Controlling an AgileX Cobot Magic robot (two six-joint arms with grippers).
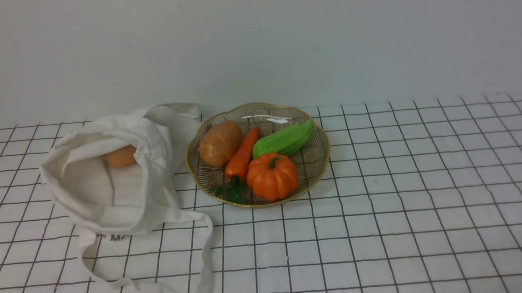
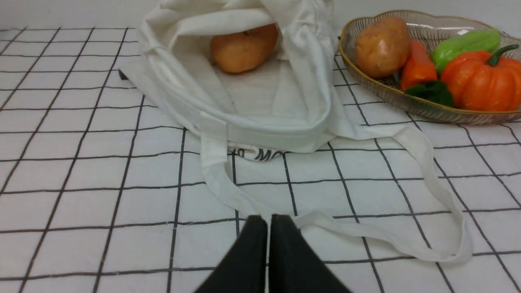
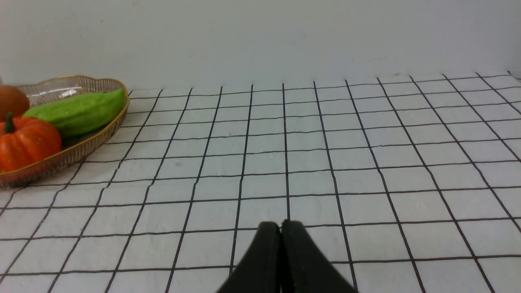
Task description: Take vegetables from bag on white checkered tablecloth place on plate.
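Your left end effector (image 2: 268, 221) is closed, empty; ahead of it, one potato (image 1: 121, 157) sits inside the bag (image 1: 108, 219). You're likely between picks: open up, reach in, then transfer it plateward.

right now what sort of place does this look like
Probably a tabletop staged for robot practice: a checkered tablecloth against a plain wall, with a cloth bag and a plate of vegetables.
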